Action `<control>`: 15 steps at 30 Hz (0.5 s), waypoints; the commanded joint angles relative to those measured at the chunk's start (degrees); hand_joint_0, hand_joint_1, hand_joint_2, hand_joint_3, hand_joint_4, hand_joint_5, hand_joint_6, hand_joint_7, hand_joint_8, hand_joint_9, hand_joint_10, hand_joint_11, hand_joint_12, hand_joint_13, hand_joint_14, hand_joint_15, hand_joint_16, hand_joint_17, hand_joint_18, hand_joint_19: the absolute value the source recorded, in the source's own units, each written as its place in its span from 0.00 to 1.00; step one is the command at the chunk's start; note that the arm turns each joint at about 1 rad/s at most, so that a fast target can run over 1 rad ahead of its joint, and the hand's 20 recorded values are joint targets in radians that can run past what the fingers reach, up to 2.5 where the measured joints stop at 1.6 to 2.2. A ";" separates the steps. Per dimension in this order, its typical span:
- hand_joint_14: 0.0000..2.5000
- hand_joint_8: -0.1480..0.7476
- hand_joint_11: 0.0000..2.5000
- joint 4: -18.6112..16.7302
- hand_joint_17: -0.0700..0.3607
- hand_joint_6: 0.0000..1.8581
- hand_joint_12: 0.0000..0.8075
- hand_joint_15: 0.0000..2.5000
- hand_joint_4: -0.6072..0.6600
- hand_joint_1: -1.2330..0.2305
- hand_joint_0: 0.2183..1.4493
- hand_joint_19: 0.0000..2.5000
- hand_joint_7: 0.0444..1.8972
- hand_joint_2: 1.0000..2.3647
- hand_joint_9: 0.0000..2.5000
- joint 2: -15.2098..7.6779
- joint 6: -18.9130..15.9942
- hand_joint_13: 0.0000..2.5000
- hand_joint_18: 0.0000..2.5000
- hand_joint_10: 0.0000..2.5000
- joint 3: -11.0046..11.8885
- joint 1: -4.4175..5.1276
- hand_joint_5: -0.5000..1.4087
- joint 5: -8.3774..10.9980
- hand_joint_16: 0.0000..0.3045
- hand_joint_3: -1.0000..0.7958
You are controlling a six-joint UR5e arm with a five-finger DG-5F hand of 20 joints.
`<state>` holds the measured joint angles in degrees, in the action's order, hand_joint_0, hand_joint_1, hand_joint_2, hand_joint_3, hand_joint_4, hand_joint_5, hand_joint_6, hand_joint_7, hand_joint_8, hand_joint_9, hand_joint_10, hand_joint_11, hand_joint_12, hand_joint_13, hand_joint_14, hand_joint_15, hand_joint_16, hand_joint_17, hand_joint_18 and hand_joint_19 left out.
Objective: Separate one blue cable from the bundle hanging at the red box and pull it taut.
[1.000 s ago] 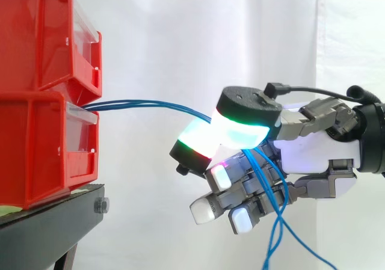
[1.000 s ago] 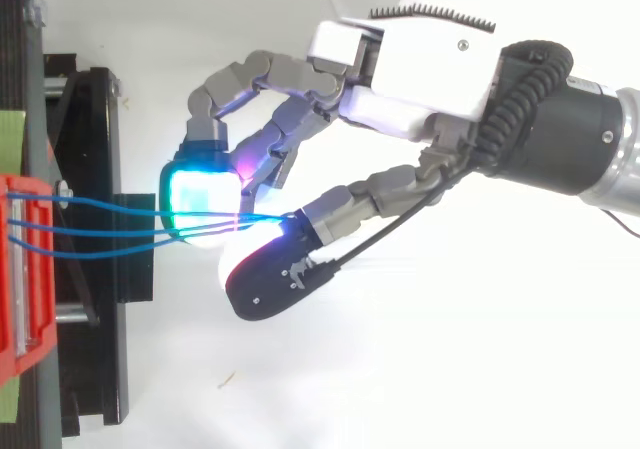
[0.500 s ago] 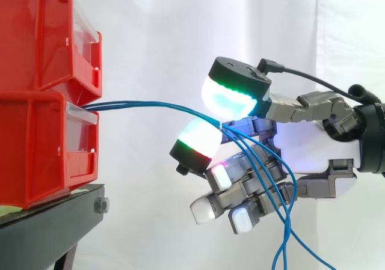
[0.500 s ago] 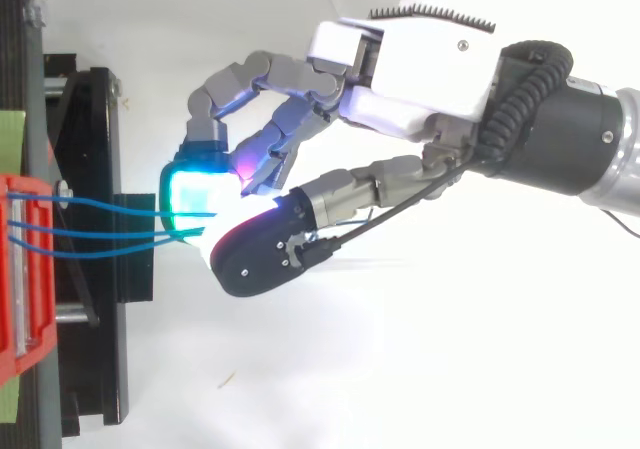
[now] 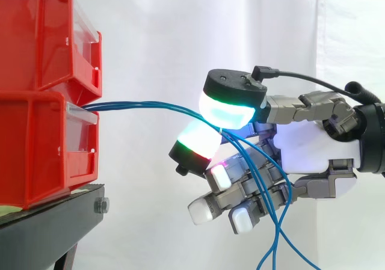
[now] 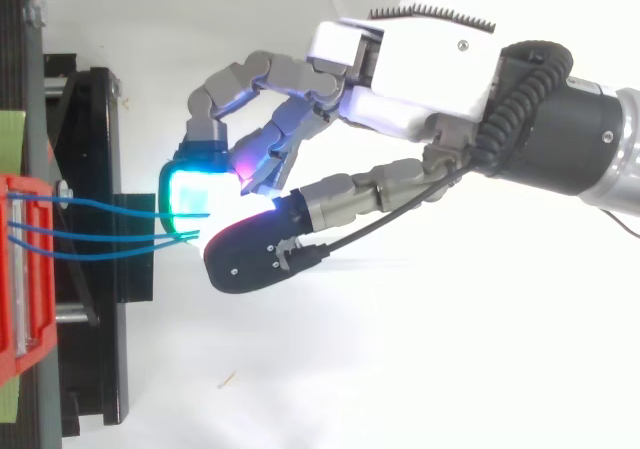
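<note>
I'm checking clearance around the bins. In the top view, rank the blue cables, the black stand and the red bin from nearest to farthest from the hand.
1. blue cables: touching, pinched in the hand.
2. black stand: just left of the hand's pads.
3. red bin: farthest, at the view's left edge.

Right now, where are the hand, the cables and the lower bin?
hand (image 5: 313, 153): side view, on its white palm.
cables (image 5: 138, 104): side view, on the blue span between bin and hand.
lower bin (image 5: 36, 150): side view, on its red side wall.
</note>
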<state>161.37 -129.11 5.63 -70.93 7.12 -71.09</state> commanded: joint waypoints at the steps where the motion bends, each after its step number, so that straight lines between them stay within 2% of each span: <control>1: 0.01 0.52 0.32 0.00 0.39 0.50 0.45 0.15 0.55 0.19 0.44 0.24 0.52 0.01 0.35 0.00 0.17 0.30 0.32 0.01 0.00 0.00 0.16 -0.02 0.14 0.40; 3: 0.01 0.52 0.32 0.00 0.39 0.50 0.44 0.15 0.55 0.18 0.46 0.24 0.50 0.01 0.35 0.00 0.17 0.30 0.32 0.01 0.00 0.00 0.16 -0.02 0.14 0.37; 8: 0.01 0.52 0.32 0.00 0.38 0.50 0.43 0.15 0.55 0.19 0.49 0.23 0.52 0.00 0.36 0.00 0.25 0.30 0.32 0.01 0.00 0.00 0.17 -0.02 0.14 0.28; 15: 0.01 0.52 0.32 -0.09 0.38 0.49 0.43 0.15 0.60 0.19 0.45 0.23 0.55 0.00 0.36 0.00 0.25 0.31 0.34 0.01 0.00 0.00 0.17 -0.02 0.14 0.28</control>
<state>161.29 -129.11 5.81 -70.93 7.12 -71.10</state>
